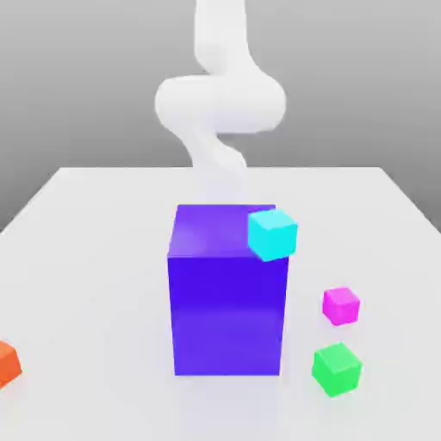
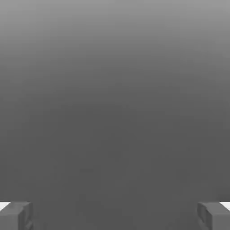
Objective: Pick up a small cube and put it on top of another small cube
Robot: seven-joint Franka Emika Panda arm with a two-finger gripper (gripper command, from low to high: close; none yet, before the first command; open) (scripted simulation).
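The small cube [image 1: 341,305] is bright magenta-pink and rests on the white table [image 1: 95,258], to the exterior view's right of the big blue-purple block [image 1: 226,293]. A green cube [image 1: 336,369] lies just in front of it. A cyan cube [image 1: 272,233] shows at the block's upper right corner; whether it touches the block I cannot tell. The white arm [image 1: 220,103] rises behind the block. In the hand view my gripper [image 2: 115,215] is open, its grey fingertips [image 2: 15,215] far apart, with nothing between them and plain grey beyond.
An orange cube [image 1: 7,363] sits at the exterior view's left edge, partly cut off. The big block stands in the middle of the table and hides what lies behind it.
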